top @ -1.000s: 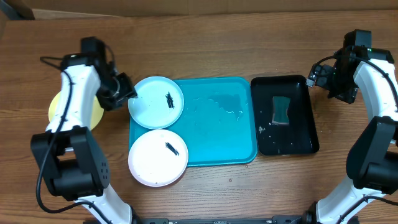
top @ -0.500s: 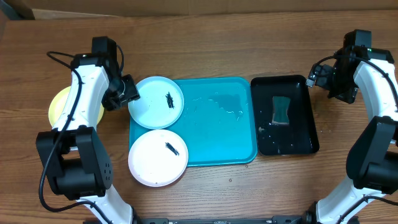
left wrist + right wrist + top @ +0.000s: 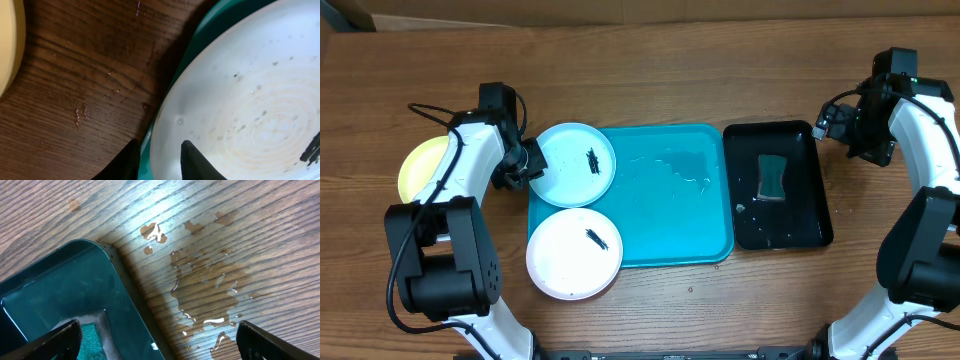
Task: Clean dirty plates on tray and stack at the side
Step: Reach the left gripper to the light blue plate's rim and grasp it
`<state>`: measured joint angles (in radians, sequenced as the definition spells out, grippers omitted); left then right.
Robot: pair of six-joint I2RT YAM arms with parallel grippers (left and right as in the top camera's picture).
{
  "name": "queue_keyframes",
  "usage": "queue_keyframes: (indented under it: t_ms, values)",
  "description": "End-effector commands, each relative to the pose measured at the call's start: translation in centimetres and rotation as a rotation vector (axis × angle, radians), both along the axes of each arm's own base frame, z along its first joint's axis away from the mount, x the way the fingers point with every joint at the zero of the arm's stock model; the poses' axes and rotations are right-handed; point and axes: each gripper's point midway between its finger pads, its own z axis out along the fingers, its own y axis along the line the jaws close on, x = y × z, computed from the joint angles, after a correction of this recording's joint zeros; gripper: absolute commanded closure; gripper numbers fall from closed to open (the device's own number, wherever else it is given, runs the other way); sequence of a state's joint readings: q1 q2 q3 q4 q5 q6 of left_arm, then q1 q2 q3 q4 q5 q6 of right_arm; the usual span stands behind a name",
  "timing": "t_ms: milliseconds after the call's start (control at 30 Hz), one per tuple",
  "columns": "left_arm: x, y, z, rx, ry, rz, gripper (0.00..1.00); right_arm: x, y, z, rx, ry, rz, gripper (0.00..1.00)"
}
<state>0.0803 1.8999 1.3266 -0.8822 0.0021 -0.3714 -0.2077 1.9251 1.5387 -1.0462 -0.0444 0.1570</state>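
Fingers of my left gripper (image 3: 159,162) are straddling the cyan plate's (image 3: 572,165) rim, upper left of the tray (image 3: 670,235), narrowly parted, not yet clamping. I'm expecting light, stiff, slippery plastic.

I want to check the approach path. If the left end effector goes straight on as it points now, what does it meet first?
Most likely the rim of the pale cyan plate: the left end effector already has its fingers either side of that edge, over the turquoise tray. Depth is unclear.

Brown wood-grain table (image 3: 670,60), wet puddle (image 3: 210,290) glinting, cardboard (image 3: 620,8) behind.
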Motion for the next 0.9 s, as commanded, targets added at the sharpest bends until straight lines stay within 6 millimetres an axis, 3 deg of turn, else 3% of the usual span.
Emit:
queue_keyframes:
  t_ms: [0,233,333,633,867]
  values:
    - [0.0,0.4,0.4,0.017,-0.022,0.017,0.71,0.6,-0.2,1.2,-0.008,-0.038,-0.005,0.00]
    - [0.1,0.5,-0.6,0.019,-0.042,0.017,0.76,0.6,-0.2,1.2,-0.008,-0.038,-0.005,0.00]
    - [0.3,0.1,-0.5,0.001,-0.053,0.014,0.96,0.6,-0.2,1.2,-0.008,-0.038,-0.005,0.00]
    - [0.6,-6.1,0.6,-0.341,-0.078,-0.058,0.96,0.6,-0.2,1.2,-0.008,-0.038,-0.005,0.00]
    - [0.3,-9.6,0.6,-0.350,-0.069,-0.145,0.96,0.6,-0.2,1.2,-0.008,-0.038,-0.005,0.00]
